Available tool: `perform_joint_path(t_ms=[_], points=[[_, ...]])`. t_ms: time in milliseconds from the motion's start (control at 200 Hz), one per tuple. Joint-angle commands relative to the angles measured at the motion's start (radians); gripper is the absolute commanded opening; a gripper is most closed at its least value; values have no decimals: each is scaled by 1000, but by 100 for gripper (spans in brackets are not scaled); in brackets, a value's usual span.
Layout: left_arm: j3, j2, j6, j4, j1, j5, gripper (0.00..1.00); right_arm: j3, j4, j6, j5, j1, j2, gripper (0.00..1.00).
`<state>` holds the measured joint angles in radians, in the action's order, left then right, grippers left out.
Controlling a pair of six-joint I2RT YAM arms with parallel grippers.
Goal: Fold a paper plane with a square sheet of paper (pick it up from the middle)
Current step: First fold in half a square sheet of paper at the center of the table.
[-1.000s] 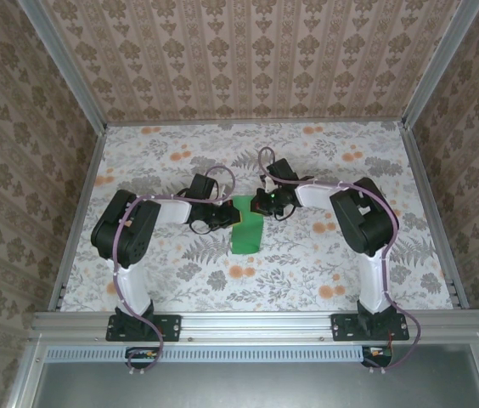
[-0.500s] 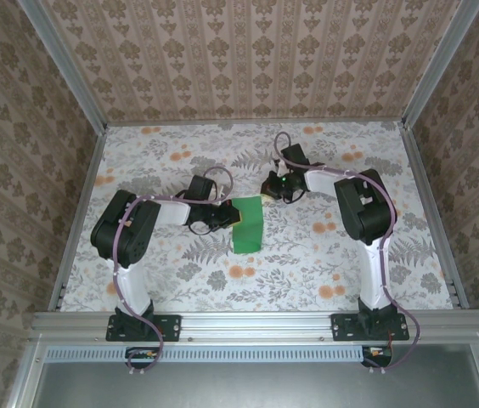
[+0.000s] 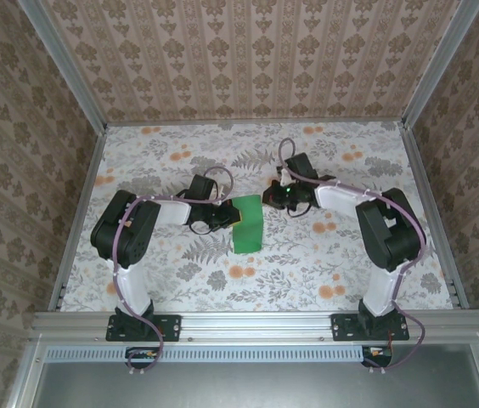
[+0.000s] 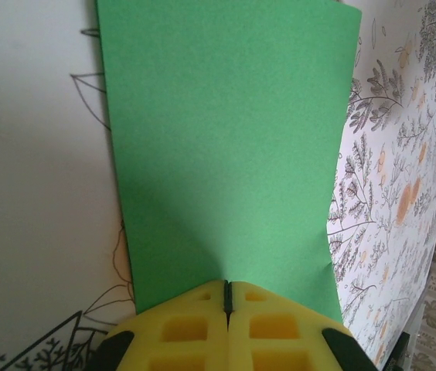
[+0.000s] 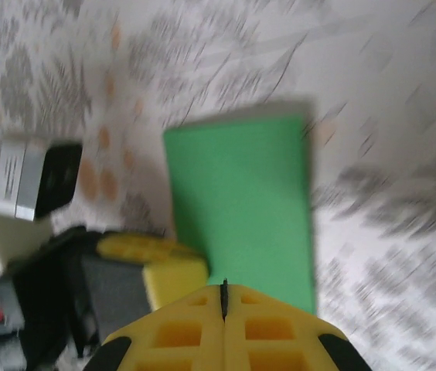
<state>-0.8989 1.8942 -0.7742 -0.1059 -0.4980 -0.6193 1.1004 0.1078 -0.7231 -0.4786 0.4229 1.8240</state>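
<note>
The square sheet of paper (image 3: 247,223) lies on the flowered table as a bright green upright rectangle, seemingly folded in half. My left gripper (image 3: 228,218) is at its left edge. In the left wrist view its yellow fingers (image 4: 195,328) are shut, with the tips (image 4: 228,284) down on the near edge of the paper (image 4: 229,147). I see no green in the slit between them. My right gripper (image 3: 272,197) hovers at the paper's far right corner. In the blurred right wrist view it (image 5: 224,286) is shut and empty above the paper (image 5: 241,201), with the left gripper's yellow finger (image 5: 168,270) beside it.
The table (image 3: 180,153) has a flowered cloth and is walled on three sides by patterned panels with metal rails (image 3: 78,212). Both arms' elbows (image 3: 125,223) (image 3: 392,234) stand left and right of the paper. Open cloth lies in front of the paper (image 3: 248,280).
The right gripper left the paper's top, swung to the back right, then came back toward the far right corner while its elbow shifted right. The paper's top now lies flat as a rectangle. The left arm stayed put.
</note>
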Motion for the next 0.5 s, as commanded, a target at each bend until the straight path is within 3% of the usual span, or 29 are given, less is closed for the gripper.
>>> perform_joint_path(t_ms=[0,200,495], points=[[76,87,17,215,4,243,0,-79,-56,-70,3,50,-47,0],[101,76,7,171,4,234,0,-85,-70,-108,-6,113,-1,0],[96,63,8,205,1,241,0,-14,-30,-115,-68,116,112,0]])
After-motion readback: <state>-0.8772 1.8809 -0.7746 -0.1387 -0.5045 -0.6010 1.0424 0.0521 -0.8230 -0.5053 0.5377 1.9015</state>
